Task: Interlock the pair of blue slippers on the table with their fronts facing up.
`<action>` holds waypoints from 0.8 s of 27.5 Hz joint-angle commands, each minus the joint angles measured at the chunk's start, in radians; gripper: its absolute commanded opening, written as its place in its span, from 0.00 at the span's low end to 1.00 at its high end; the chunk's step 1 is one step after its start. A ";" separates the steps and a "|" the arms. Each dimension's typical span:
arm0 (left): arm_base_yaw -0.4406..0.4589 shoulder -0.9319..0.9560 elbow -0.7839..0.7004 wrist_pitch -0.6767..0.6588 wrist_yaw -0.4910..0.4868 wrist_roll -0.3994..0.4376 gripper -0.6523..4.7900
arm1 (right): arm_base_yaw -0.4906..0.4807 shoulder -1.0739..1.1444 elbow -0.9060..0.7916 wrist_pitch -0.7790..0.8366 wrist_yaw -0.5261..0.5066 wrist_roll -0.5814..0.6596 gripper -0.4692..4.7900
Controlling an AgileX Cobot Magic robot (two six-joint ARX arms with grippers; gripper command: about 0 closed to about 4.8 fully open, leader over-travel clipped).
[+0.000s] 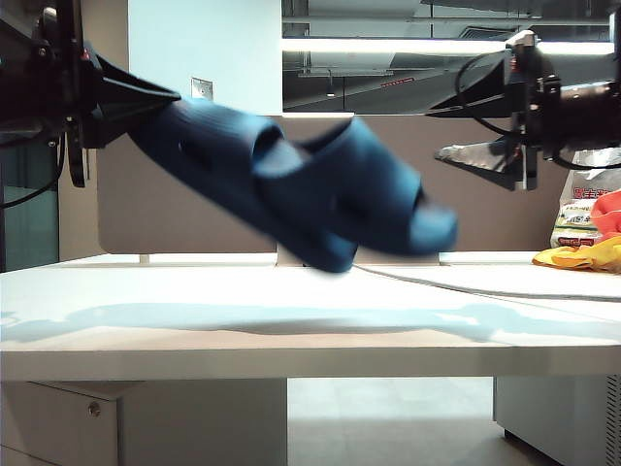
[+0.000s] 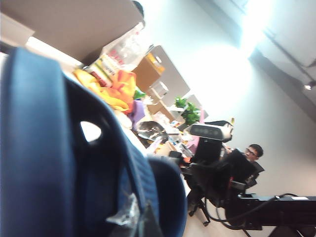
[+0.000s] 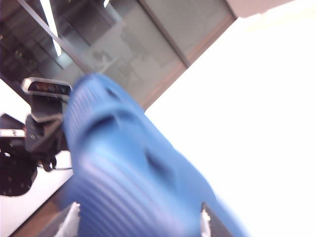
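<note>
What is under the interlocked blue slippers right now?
Only bare white table and their shadow; the blue slippers hang above it from the shut left gripper. The open right gripper stands clear.

We noted a grey-brown divider panel (image 1: pixel 194 209) behind the desk, with a lit ceiling strip light (image 1: pixel 388 46) at twelve o'clock. At three o'clock lay a printed bag (image 1: pixel 580 209) and yellow-orange cloth (image 1: pixel 582 257). The floor (image 1: pixel 388 422) below was pale.
</note>
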 commanded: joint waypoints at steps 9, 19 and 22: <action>0.003 -0.006 0.005 -0.212 -0.145 0.246 0.11 | -0.018 -0.008 0.005 0.120 0.024 0.036 0.53; 0.155 -0.076 0.006 -0.210 -0.135 0.229 0.11 | -0.063 -0.229 0.005 0.129 0.081 0.012 0.25; 0.204 -0.164 0.006 -0.211 -0.138 0.230 0.11 | -0.093 -0.352 0.005 -0.013 0.121 -0.077 0.22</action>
